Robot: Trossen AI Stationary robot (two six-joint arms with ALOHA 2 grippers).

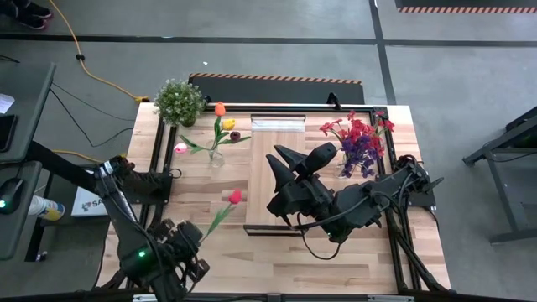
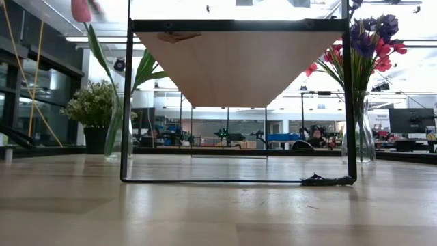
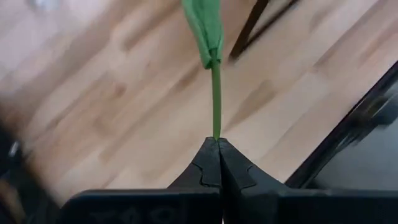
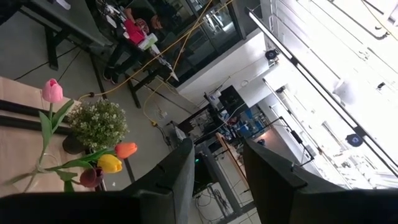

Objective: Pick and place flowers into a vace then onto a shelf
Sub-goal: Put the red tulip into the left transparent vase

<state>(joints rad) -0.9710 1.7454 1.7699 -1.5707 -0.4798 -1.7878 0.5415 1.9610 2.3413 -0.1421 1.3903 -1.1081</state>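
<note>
Pinching a flower stem (image 3: pixel 216 99) (fingertips together): left end effector (image 3: pixel 217 142).

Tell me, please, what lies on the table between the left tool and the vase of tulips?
In the high view, only bare tabletop separates the left tool from the vase of tulips; the red flower the tool grips by its stem slants off toward the shelf.

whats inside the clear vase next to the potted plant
The clear vase holds tulips: orange, yellow, dark maroon and pink heads on green stems. Whether there is water inside cannot be told. Another red tulip is outside it, gripped by the left gripper.
</note>
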